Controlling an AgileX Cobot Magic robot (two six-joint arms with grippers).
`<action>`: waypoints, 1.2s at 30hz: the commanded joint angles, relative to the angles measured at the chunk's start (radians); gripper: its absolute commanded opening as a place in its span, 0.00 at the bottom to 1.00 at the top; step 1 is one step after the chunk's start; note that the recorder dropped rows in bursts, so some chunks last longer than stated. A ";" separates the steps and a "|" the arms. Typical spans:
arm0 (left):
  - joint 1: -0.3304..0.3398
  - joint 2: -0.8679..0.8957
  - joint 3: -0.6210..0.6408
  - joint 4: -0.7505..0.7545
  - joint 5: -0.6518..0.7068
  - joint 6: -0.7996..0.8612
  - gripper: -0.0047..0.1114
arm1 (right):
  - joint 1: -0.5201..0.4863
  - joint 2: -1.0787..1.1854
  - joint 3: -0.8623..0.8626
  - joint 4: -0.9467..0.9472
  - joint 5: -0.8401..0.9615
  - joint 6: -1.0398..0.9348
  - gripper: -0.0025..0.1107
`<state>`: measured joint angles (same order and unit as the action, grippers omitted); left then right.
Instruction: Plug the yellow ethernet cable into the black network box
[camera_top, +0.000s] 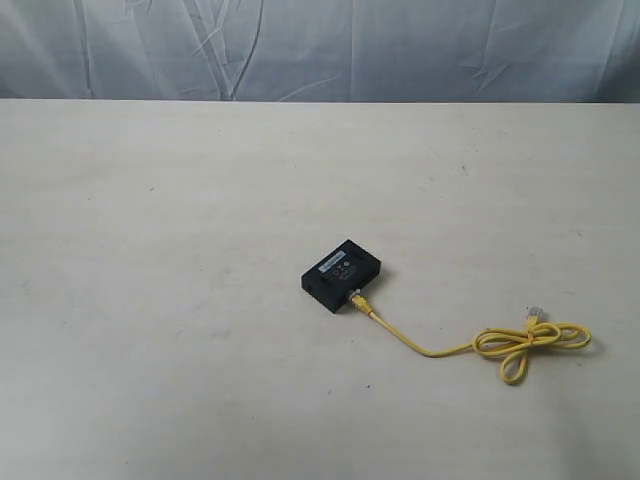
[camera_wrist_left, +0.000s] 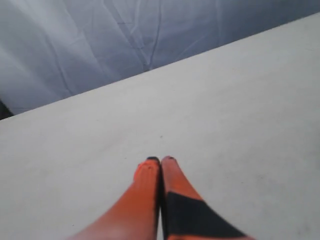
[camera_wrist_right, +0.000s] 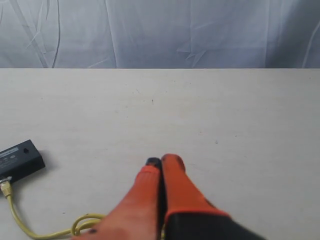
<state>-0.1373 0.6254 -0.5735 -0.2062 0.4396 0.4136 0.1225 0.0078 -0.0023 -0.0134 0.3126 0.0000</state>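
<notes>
Cable end looks seated in the box; both tools empty.
Left tool is pinched closed, holding nothing, above the surface. At centre, the black network box meets the yellow ethernet cable, whose loops trail right. Right tool is closed and empty (neither appears in the exterior view). Likely next: confirm the plug's seating.

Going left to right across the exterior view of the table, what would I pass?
black network box → the end of the yellow ethernet cable at the box → its coiled loops
</notes>
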 joint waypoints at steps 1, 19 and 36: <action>0.099 -0.171 0.165 -0.013 -0.112 -0.014 0.04 | -0.005 -0.008 0.002 -0.001 -0.008 0.000 0.02; 0.122 -0.625 0.574 0.070 -0.152 -0.012 0.04 | -0.005 -0.008 0.002 -0.001 -0.009 0.000 0.02; 0.124 -0.625 0.574 0.159 -0.155 -0.316 0.04 | -0.005 -0.008 0.002 -0.001 -0.008 0.000 0.02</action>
<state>-0.0159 0.0068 -0.0047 -0.0481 0.2897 0.1306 0.1225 0.0078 -0.0023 -0.0134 0.3126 0.0000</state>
